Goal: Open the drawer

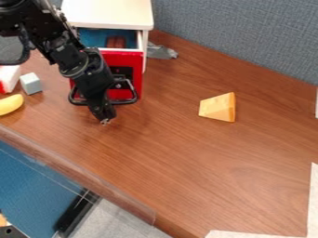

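The black gripper (104, 120) hangs at the upper left, in front of the small white cabinet (112, 13), with its tip low over the wooden table. Behind it is the drawer's red front (132, 62). The drawer stands partly open, and its blue inside with a reddish-brown item (116, 42) shows above the front. A black loop handle (129, 101) sticks out on both sides of the gripper, which covers the handle's middle. Whether the two touch I cannot tell.
On the table (205, 172) a yellow cheese-like wedge (218, 107) lies right of centre. A light grey block (30, 83) and a yellow banana-like piece (10, 104) are at the left. A silvery grey item (161, 51) lies beside the cabinet. A grey partition (248, 32) stands behind.
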Robot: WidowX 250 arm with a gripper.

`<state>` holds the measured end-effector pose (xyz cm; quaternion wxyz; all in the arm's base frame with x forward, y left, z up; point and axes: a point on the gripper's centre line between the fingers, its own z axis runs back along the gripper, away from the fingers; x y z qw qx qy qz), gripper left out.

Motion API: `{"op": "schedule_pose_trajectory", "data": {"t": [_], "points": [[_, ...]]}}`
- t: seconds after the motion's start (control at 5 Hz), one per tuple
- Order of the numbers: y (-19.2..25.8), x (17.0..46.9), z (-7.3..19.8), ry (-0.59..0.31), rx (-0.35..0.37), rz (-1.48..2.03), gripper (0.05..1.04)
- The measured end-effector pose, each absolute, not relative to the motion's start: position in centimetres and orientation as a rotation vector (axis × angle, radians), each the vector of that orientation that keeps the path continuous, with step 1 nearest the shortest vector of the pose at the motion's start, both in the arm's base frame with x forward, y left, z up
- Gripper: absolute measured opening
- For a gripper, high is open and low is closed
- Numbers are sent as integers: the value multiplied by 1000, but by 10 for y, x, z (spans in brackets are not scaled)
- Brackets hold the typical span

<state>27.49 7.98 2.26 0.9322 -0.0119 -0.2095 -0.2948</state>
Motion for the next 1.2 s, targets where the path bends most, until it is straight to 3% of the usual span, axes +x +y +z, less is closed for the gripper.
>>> {"op": "schedule_pose_trajectory", "data": {"t": [1.2], "points": [[66, 252, 22, -429, -9, -606, 250]]}}
